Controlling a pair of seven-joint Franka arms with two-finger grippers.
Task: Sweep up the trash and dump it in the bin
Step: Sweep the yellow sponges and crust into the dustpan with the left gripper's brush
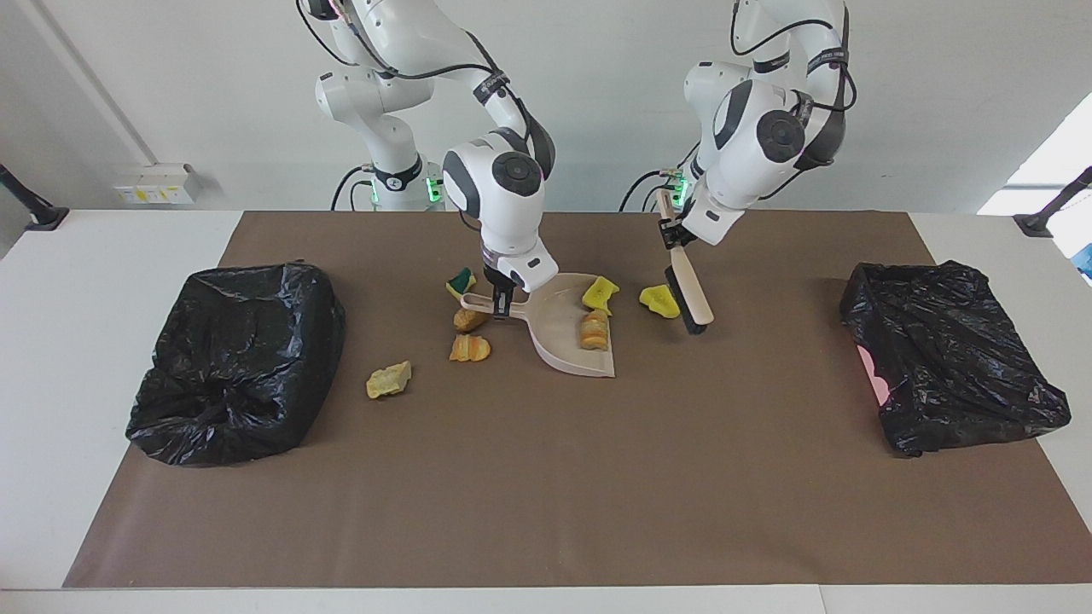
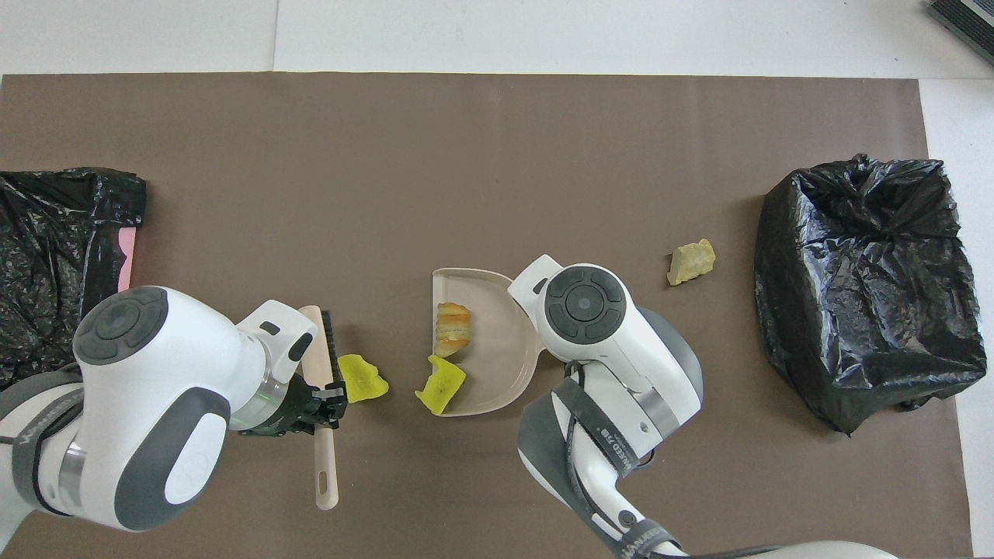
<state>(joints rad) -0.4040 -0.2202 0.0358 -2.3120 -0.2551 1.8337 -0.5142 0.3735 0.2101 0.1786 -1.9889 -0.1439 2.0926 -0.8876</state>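
My right gripper (image 1: 502, 303) is shut on the handle of a beige dustpan (image 1: 559, 341) that rests on the brown mat; in the overhead view the arm hides that hand above the dustpan (image 2: 497, 353). An orange bread lump (image 1: 595, 330) (image 2: 453, 329) lies in the pan. A yellow sponge piece (image 1: 600, 292) (image 2: 440, 386) lies at the pan's open lip. My left gripper (image 1: 674, 237) (image 2: 322, 404) is shut on a brush (image 1: 689, 294) (image 2: 320, 349), whose black bristles stand beside another yellow piece (image 1: 659, 300) (image 2: 362, 378).
A green-and-yellow bit (image 1: 461, 281), a tan lump (image 1: 469, 320), an orange lump (image 1: 470, 348) and a yellow-tan scrap (image 1: 389, 379) (image 2: 690, 262) lie toward the right arm's end. Black-bagged bins stand at the right arm's end (image 1: 239, 371) (image 2: 866, 287) and the left arm's end (image 1: 947, 354) (image 2: 62, 256).
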